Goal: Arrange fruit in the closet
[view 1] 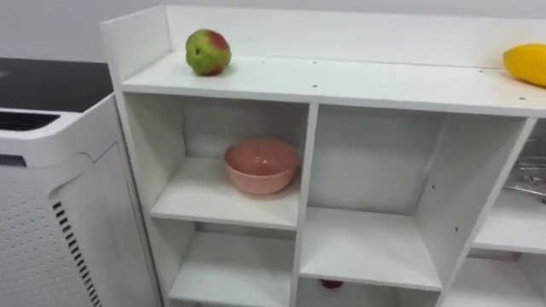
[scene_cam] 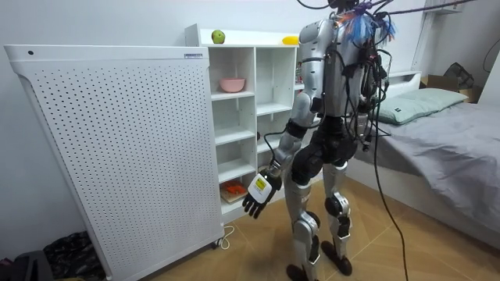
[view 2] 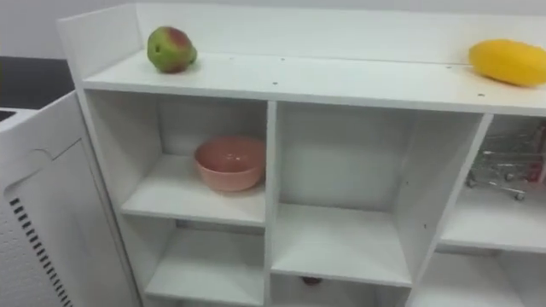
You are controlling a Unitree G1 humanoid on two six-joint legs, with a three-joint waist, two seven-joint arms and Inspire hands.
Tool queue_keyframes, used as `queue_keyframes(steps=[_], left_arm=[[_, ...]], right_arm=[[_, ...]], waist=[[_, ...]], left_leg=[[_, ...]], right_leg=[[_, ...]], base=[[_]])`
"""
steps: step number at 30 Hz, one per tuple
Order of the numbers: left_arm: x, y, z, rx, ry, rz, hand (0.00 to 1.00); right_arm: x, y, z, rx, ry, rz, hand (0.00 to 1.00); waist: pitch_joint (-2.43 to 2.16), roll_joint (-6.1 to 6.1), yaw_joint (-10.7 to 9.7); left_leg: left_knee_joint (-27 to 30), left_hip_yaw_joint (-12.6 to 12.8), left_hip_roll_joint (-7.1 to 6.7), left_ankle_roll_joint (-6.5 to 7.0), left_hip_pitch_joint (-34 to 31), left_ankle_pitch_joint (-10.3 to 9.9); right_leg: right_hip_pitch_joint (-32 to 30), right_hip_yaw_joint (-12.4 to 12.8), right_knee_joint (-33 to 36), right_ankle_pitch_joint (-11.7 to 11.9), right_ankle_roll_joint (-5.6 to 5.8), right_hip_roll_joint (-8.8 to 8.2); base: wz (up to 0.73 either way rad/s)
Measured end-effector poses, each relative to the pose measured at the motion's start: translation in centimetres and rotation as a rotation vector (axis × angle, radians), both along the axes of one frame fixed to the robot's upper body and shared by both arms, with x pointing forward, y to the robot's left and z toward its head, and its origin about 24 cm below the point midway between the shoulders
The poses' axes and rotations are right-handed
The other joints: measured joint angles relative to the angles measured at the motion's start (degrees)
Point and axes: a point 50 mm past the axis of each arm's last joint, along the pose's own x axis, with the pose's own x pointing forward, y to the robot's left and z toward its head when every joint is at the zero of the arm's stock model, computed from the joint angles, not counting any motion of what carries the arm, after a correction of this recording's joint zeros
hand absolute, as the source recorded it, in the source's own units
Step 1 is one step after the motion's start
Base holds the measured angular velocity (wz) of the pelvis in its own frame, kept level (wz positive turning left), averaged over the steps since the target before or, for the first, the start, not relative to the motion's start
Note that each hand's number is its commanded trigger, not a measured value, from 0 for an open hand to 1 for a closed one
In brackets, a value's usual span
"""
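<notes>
Facing the shelf (view 1: 341, 81) with left hand (scene_cam: 258, 195) slack-fingered and empty, reach high for apple (view 1: 208, 52), wrap gently, lower into bowl (view 1: 261, 165).

White perforated panel (scene_cam: 117, 148) at room view's left, wood floor (scene_cam: 426, 261), grey bed (scene_cam: 461, 148) right, plain wall (scene_cam: 78, 23).

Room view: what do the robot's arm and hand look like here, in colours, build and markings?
The left arm is built of silver-grey metal shells with darker, black parts at the elbow and wrist; a thin dark cable appears to loop beside the forearm. The left hand is black, with slim fingers and a small white tag marked in yellow on its back.
</notes>
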Motion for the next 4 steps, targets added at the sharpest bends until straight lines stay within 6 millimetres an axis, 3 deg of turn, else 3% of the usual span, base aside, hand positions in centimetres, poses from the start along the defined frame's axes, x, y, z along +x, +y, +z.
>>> queue_keyframes(steps=[4], left_arm=[[-0.6,-0.7,-0.4,-0.055,0.022,0.035,0.0]], right_arm=[[-2.1,0.6,-0.3,0.028,0.089,0.03,0.0]], waist=[[-0.01,0.31,-0.2]], left_leg=[[-1.0,0.6,0.26,-0.03,2.5,-0.1]], right_leg=[[2.1,0.3,-0.9,0.2,0.08,0.1]], base=[[-0.06]])
